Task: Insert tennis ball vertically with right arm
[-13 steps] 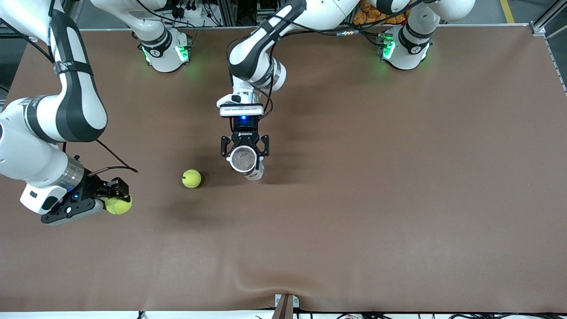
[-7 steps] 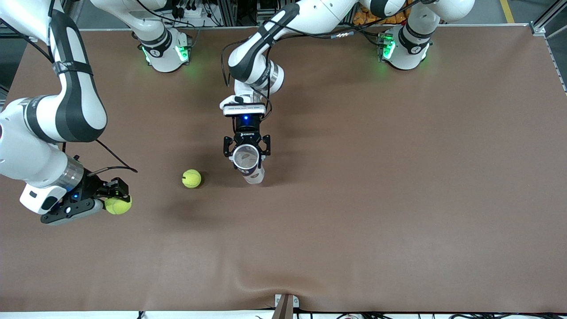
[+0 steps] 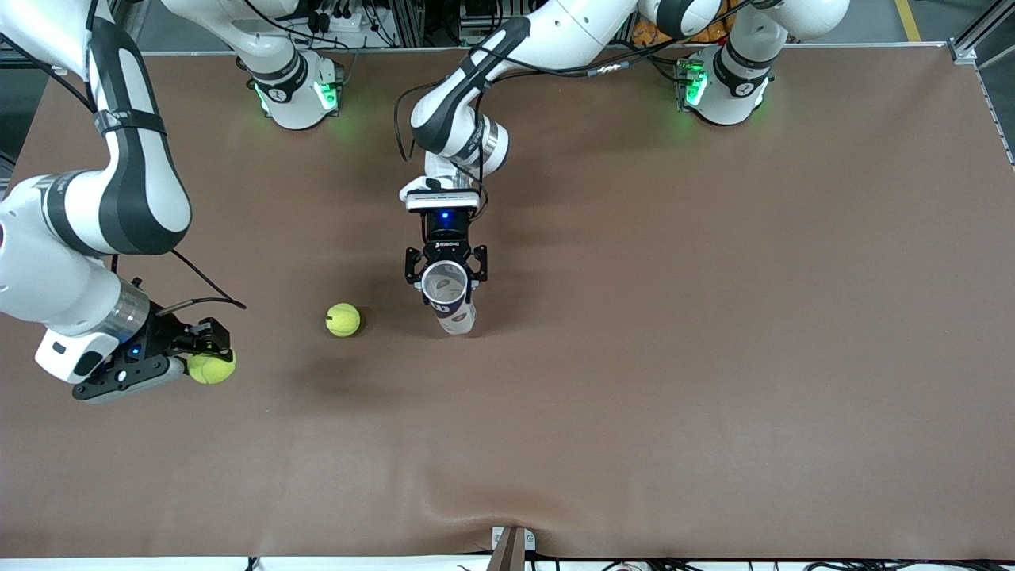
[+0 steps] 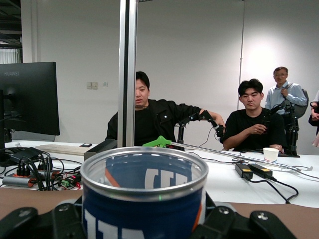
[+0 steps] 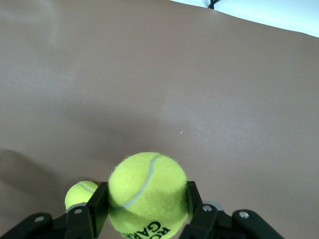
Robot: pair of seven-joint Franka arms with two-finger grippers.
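My right gripper is shut on a yellow-green tennis ball well above the table at the right arm's end; in the right wrist view the ball sits between the black fingers. A second tennis ball lies loose on the table, also showing small in the right wrist view. My left gripper is shut on an open blue and white ball can, held upright with its mouth up over the middle of the table; its metal rim fills the left wrist view.
The brown table mat has a raised wrinkle near its front edge. Both arm bases stand along the mat's edge farthest from the front camera. People and desks show past the table in the left wrist view.
My left gripper with the can has shifted slightly toward the left arm's end and the can stands more upright. The right gripper with its ball has barely moved.
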